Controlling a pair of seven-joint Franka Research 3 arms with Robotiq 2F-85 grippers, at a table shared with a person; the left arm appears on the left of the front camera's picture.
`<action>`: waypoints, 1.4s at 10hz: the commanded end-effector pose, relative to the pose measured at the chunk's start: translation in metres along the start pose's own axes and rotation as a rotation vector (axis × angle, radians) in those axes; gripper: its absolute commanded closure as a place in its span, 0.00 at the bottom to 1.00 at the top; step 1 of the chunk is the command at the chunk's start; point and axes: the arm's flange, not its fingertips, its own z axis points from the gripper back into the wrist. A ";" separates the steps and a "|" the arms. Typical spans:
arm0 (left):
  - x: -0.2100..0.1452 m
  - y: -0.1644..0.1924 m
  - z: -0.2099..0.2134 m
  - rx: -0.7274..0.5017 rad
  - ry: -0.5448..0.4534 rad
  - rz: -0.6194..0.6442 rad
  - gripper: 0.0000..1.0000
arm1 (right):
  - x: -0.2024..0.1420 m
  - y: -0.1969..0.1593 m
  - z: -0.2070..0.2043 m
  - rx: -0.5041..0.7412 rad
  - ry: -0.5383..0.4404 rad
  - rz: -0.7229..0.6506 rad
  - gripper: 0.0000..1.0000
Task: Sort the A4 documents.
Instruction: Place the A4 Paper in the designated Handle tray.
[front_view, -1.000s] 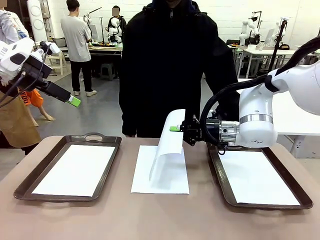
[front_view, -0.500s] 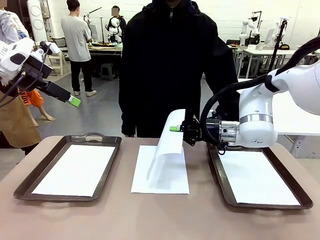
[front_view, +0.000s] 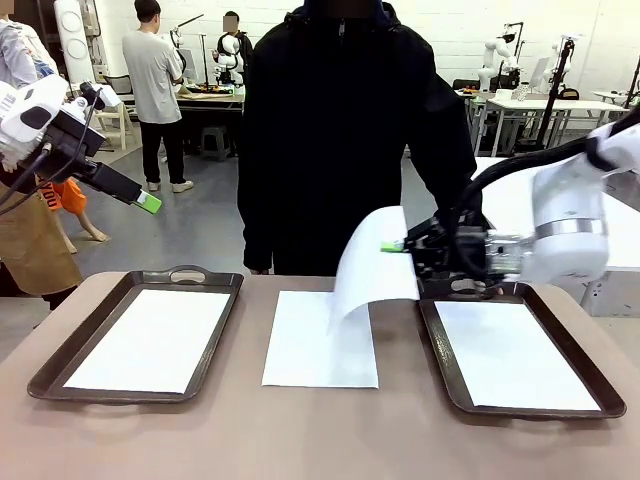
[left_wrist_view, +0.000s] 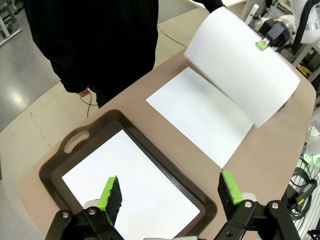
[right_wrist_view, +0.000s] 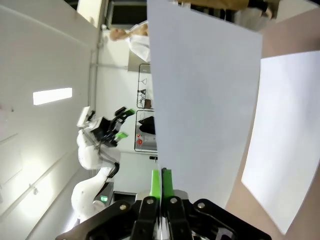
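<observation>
Right hand (front_view: 393, 246) pinches a sheet (front_view: 365, 270) (by its edge) that droops leftward.

Front view: bright, even light, sharp except for the moving right arm; I see only faint shadow beside tray (front_view: 120, 394) rim. Right wrist view: lamp (right_wrist_view: 52, 96) glares, sheet (right_wrist_view: 200, 100) shaded grey-blue. Both wrist views bow at edges.

No writing, label, brand or number except 'YOU' on the orange cloth at the left of the front view can be read here. The plain white, thin rectangular paper sheets (front_view: 310, 350) lying on the light brown table (front_view: 320, 440) are blank.
</observation>
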 end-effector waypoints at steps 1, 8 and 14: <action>-0.001 0.000 0.000 0.004 0.004 -0.008 0.00 | -0.003 0.023 0.046 -0.035 -0.018 0.001 0.99; -0.001 0.000 0.000 0.004 0.004 -0.008 0.00 | 0.006 0.019 0.123 -0.110 0.167 -0.007 0.99; -0.001 0.000 0.000 0.004 0.004 -0.008 0.00 | 0.011 -0.041 0.138 -0.018 0.172 -0.006 0.99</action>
